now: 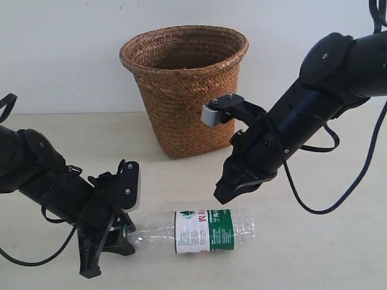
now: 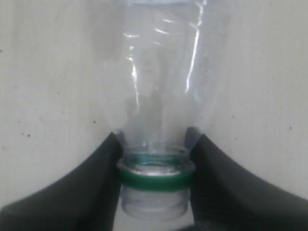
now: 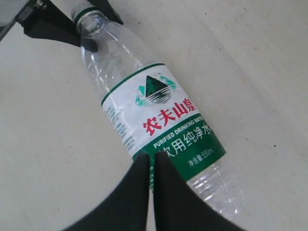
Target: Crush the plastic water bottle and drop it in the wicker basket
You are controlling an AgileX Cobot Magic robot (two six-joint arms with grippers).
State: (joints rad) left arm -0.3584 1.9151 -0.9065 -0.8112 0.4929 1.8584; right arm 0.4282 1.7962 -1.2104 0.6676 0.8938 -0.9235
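The plastic water bottle [image 1: 199,232] is thin clear plastic, glossy with glare streaks, ribbed. Its label [image 3: 163,120] is a glossy printed wrap, and its neck ring [image 2: 156,179] is smooth green plastic. The wicker basket [image 1: 184,103] is brown woven fibre, rough, matt. The table [image 1: 326,254] is pale, matt, faintly speckled. The left gripper [image 2: 155,144] and right gripper [image 3: 151,163] are matt black, probably plastic.

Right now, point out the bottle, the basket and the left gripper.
bottle [image 1: 204,230], exterior view, on its label.
basket [image 1: 181,115], exterior view, on its front wall.
left gripper [image 2: 156,139], left wrist view, midway between the fingertips, at the bottle's neck.
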